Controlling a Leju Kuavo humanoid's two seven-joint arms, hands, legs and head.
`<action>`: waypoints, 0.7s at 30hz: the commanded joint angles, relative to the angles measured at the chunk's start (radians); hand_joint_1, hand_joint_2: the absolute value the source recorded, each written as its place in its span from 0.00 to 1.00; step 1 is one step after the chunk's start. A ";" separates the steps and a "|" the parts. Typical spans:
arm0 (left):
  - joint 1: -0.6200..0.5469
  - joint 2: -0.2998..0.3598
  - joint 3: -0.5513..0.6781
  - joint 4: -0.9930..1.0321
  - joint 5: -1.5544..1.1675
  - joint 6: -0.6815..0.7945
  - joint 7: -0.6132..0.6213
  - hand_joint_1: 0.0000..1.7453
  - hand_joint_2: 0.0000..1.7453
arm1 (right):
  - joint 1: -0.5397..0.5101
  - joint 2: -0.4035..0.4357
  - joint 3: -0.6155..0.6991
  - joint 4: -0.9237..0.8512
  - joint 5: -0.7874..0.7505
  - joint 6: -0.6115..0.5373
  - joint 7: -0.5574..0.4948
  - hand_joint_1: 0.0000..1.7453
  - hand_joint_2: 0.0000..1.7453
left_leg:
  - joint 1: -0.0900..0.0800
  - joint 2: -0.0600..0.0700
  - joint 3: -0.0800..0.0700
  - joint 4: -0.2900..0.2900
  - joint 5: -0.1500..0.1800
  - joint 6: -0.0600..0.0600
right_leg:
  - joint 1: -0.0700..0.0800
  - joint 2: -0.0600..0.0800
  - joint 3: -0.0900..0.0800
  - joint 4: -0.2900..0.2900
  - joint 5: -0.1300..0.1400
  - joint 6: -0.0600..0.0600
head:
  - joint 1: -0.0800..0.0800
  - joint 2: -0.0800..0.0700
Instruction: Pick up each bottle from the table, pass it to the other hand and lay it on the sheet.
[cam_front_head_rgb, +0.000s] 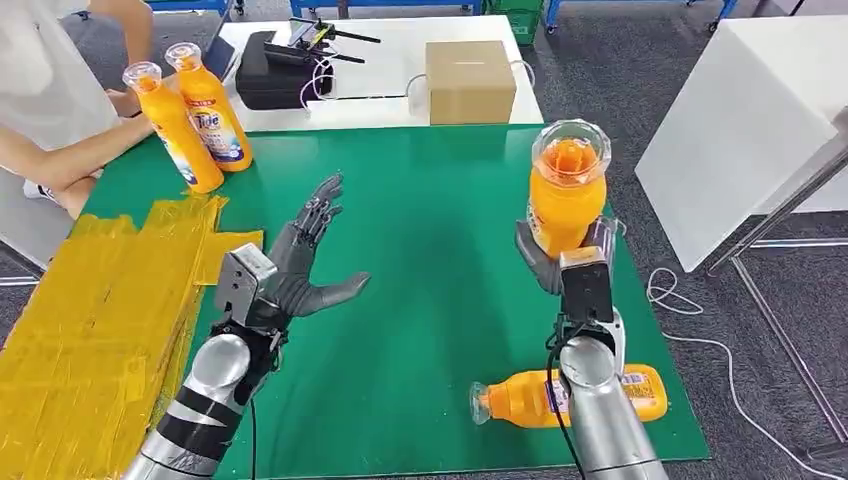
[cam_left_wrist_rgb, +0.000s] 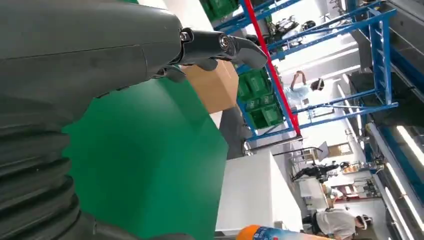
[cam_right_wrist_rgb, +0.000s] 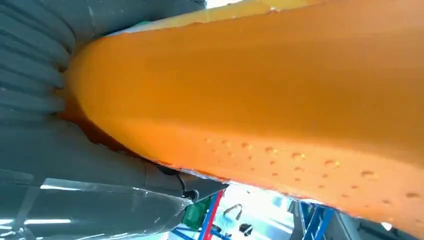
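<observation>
I have one orange bottle (cam_front_head_rgb: 566, 190) upright in my right hand (cam_front_head_rgb: 567, 258), lifted over the right side of the green table (cam_front_head_rgb: 430, 250), cap up, long axis vertical. The fingers wrap its lower body; in the right wrist view the bottle sits tight against the palm, though how far the fingers close round it I can't quite tell. My left hand (cam_front_head_rgb: 300, 268) waits spread and empty, palm turned toward the bottle, well apart to its left. So the handover runs leftward across the table. The yellow sheet (cam_front_head_rgb: 90, 310) lies just left of the left hand. Another bottle (cam_front_head_rgb: 520, 397) lies on its side by my right forearm; two more (cam_front_head_rgb: 195, 115) stand far left, by a person's arm (cam_front_head_rgb: 70, 160).
</observation>
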 joint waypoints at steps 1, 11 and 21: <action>-0.041 0.028 -0.055 0.057 0.011 -0.005 -0.001 0.00 1.00 | -0.067 -0.025 0.047 0.078 0.011 0.018 0.029 0.92 1.00 | 0.000 0.000 0.002 0.000 0.000 -0.001 | 0.000 0.000 0.001 0.000 0.000 0.000 | 0.000 0.000; -0.040 0.013 -0.091 0.010 0.032 -0.012 -0.009 0.00 1.00 | -0.144 0.021 0.158 0.270 0.048 0.094 0.057 1.00 1.00 | 0.002 0.002 0.003 0.000 -0.001 -0.001 | 0.001 0.001 0.002 -0.001 0.000 0.000 | 0.000 0.000; -0.023 0.004 -0.115 -0.022 0.042 -0.015 -0.020 0.00 1.00 | -0.157 0.056 0.230 0.325 0.068 0.111 0.064 1.00 1.00 | 0.003 0.002 0.006 -0.001 -0.003 -0.001 | 0.003 0.001 0.007 -0.002 -0.001 0.001 | 0.000 0.000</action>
